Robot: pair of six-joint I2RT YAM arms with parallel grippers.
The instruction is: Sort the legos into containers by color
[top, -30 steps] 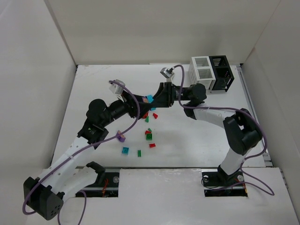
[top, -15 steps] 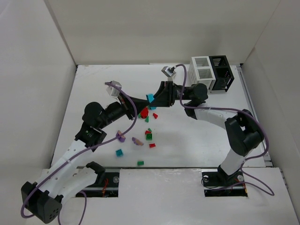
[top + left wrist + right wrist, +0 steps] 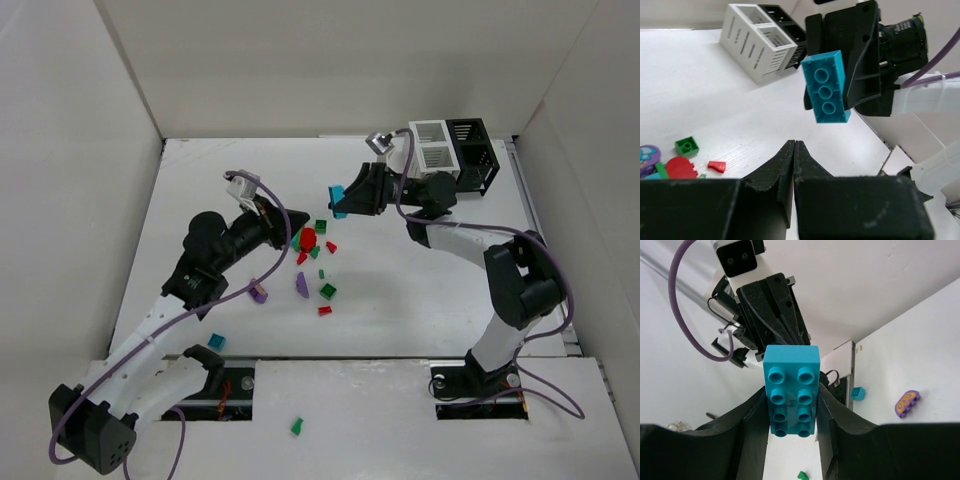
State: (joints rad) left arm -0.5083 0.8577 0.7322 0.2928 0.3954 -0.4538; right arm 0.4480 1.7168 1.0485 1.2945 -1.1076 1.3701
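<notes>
1. While my right fingers (image 3: pixel 755 425) grip the teal brick (image 3: pixel 791 390) by its long sides, my left fingers (image 3: pixel 782 165) have snapped closed on nothing, tips pressed together.
2. Change: my right arm has carried the teal brick closer to the white container (image 3: pixel 430 150). It hangs in the air just left of that container, not yet over it.
3. Change: the loose legos got knocked about.
   - A small teal brick (image 3: pixel 216 342) has slid well away from the white container, to the near left edge of the table (image 3: pixel 200 180).
   - A green brick (image 3: pixel 297 426) has gone off the table onto the base board (image 3: pixel 350 420), farthest of all from the white container.
4. Meaning, as I judge it:
   - One brick is nearly ready to drop.
   - My left grab missed and made the job harder.
   - The green stray may be out of easy reach.
5. Views:
   - Only the top view shows both strays and the main cluster around the red round piece (image 3: pixel 308 238), well left of the white container.
   - The left wrist view shows my closed tips, and the black container (image 3: pixel 787 30) behind the white one.
   - The right wrist view shows the grip square on the brick, but no containers.
</notes>
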